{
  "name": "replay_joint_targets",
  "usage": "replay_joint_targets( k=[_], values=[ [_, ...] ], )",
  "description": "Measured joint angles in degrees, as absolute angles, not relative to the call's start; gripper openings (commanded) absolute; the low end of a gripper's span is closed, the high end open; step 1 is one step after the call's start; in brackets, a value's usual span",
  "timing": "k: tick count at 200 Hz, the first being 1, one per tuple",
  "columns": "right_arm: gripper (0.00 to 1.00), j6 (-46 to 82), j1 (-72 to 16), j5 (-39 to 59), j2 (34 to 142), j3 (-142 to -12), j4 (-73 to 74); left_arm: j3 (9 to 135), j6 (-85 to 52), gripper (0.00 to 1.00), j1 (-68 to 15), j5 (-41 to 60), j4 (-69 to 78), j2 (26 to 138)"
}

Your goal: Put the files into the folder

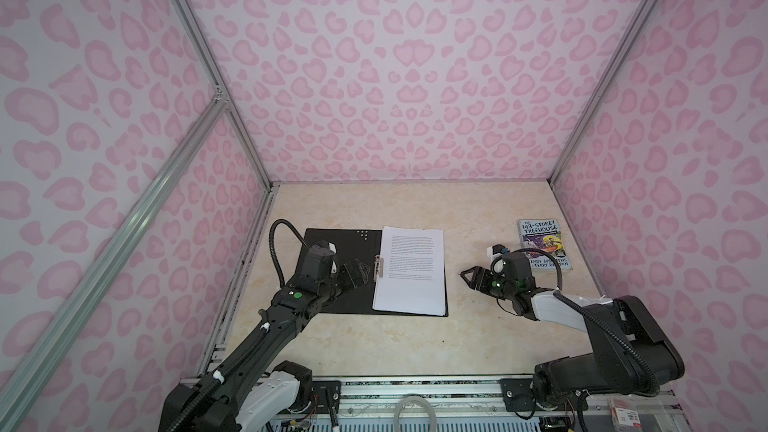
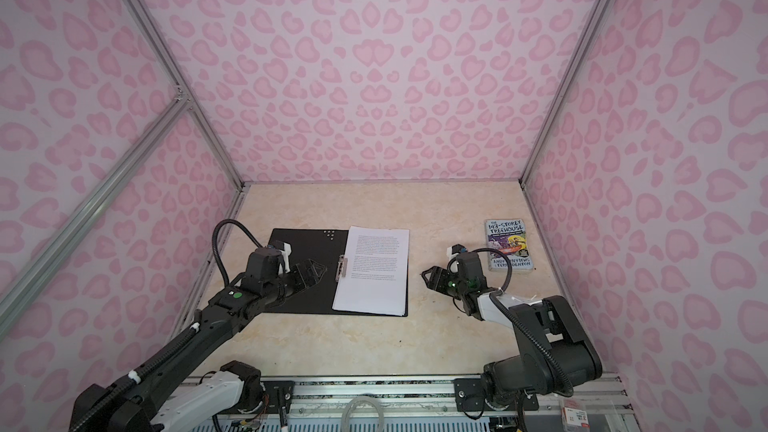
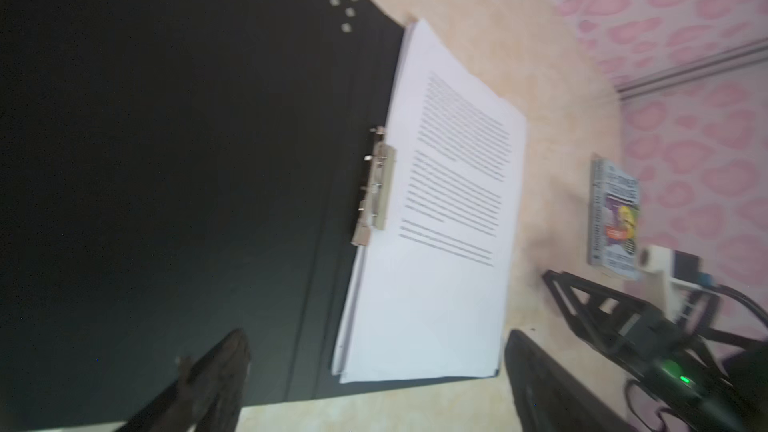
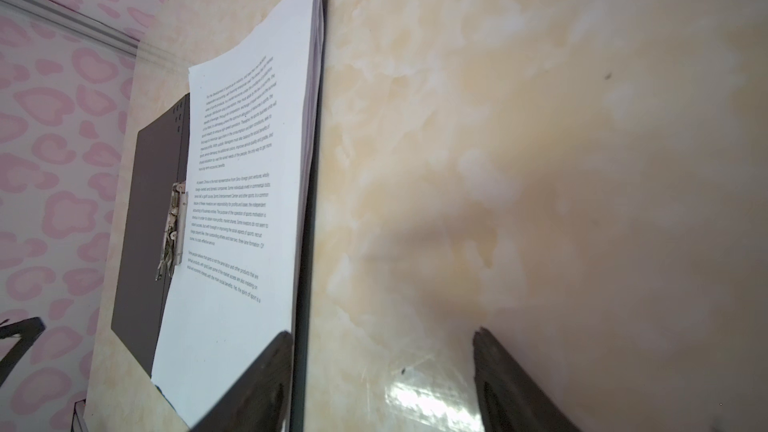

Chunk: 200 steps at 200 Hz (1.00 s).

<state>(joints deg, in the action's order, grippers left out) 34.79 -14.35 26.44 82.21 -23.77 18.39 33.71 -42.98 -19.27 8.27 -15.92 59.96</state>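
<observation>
Nearest the onlooker, the left gripper hovers over the bare left leaf of the open folder, its jaws spread wide and empty. The right gripper hangs just right of the folder above the table, jaws parted, holding nothing. The files lie stacked on the folder's right leaf, their inner edge at the spine clip; whether the clip pins them cannot be told. Farther off, right of the folder, lies a paperback book. Risk: if unpinned, the sheets, whose far edge slightly overhangs the folder, may slide or fan when the cover swings shut, creasing corners.
</observation>
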Motion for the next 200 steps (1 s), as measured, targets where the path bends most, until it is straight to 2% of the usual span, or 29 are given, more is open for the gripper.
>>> replay_joint_targets(
  k=[31,80,119,200],
  values=[
    [0.65,32.77,-19.79,23.29,79.77,-26.46,10.52,33.39,-40.34,0.97,-19.18,8.47,-14.79,65.95],
    [0.60,29.36,-32.91,14.81,79.79,-40.51,0.05,33.06,-37.91,0.99,-19.16,12.32,-8.49,73.19],
    [0.60,29.45,-33.32,13.37,81.93,-43.83,-2.02,33.47,-38.48,1.00,-22.79,14.98,-0.93,81.06],
    [0.60,29.95,-27.68,13.21,78.91,-43.13,-5.48,42.72,-45.39,1.00,-40.80,12.43,18.24,98.52]
  ],
)
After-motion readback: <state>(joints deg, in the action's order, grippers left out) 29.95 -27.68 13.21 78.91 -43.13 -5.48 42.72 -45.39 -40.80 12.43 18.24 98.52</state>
